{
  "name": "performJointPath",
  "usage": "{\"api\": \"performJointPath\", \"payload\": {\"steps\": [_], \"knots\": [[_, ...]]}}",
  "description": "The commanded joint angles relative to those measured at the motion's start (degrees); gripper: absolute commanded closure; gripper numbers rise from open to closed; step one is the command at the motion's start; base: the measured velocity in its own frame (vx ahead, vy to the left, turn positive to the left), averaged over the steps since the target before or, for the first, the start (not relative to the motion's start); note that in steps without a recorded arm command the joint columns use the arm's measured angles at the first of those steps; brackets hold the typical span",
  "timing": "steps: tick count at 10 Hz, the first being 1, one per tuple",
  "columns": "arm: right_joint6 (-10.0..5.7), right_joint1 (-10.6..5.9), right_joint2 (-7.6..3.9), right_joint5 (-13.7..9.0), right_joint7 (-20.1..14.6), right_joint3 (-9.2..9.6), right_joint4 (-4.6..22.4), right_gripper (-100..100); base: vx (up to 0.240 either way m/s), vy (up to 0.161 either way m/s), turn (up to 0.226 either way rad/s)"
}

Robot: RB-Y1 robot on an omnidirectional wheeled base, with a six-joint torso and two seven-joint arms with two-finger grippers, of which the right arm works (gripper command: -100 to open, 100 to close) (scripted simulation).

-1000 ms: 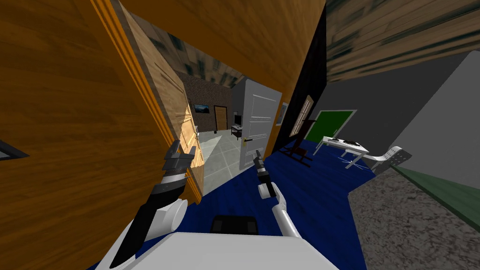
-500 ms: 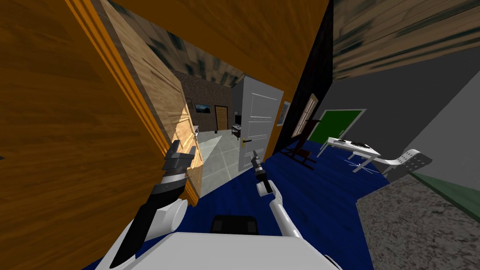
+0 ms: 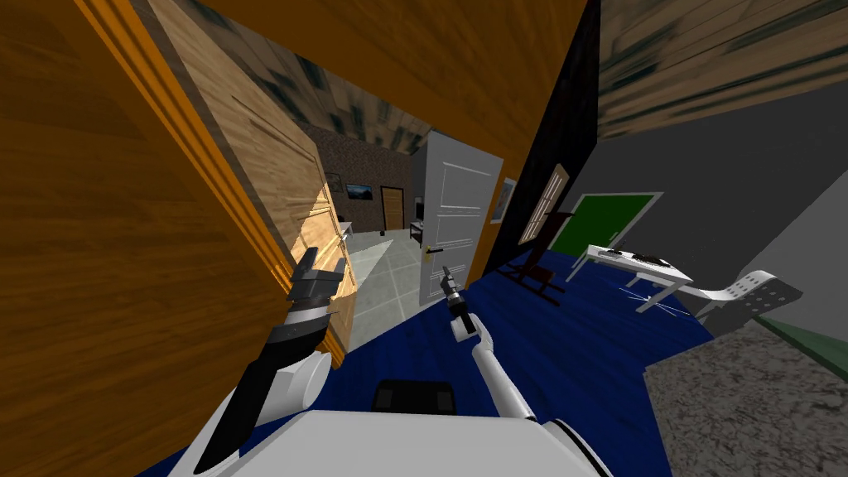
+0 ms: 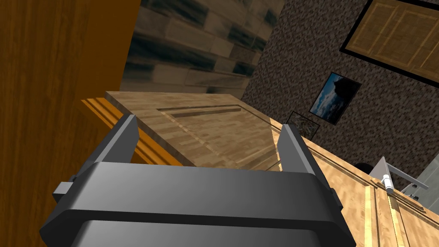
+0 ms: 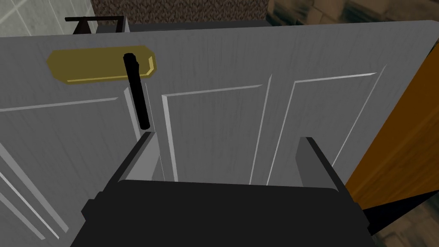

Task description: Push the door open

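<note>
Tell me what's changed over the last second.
I moved forward toward the doorway, so the view spread outward. The right gripper drew slightly nearer the white door, below its black handle. Both grippers stayed open, holding nothing; the left gripper kept its place beside the wooden door.

Two doors: wooden door [image 3: 281, 190], white door [image 3: 460, 211]; maybe third door [image 3: 390, 207] beyond. At least two tables. One white chair [image 3: 749, 291].

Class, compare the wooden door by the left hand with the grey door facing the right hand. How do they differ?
The wooden door is light brown with a silver lever; the grey door carries a black lever on a brass plate. Both are panelled.
</note>
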Motion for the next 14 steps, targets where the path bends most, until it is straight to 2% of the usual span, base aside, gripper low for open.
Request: {"api": "performJointPath", "payload": {"steps": [1, 3, 4, 8, 11, 12, 14], "knots": [[-0.1, -1.2, 0.01, 0.53, -0.69, 0.28, 2.61, -100, 0.077, -0.107, 0.043], [0.06, -2.97, -0.02, 1.12, -1.57, 0.57, 5.42, -100, 0.058, -0.123, 0.047], [0.06, -2.97, -0.02, 1.12, -1.57, 0.57, 5.57, -100, 0.063, -0.08, 0.016], [0.35, -6.29, -0.05, 2.24, -3.2, 1.12, 11.14, -100, 0.067, -0.068, 0.036], [0.55, -8.66, -0.06, 3.05, -4.38, 1.52, 15.13, -100, 0.075, -0.108, 0.04], [0.67, -10.04, -0.05, 3.51, -5.06, 1.74, 17.44, -100, 0.081, -0.12, 0.054], [0.79, -11.42, -0.04, 3.98, -5.73, 1.97, 19.74, -100, 0.101, -0.113, 0.042]]}}
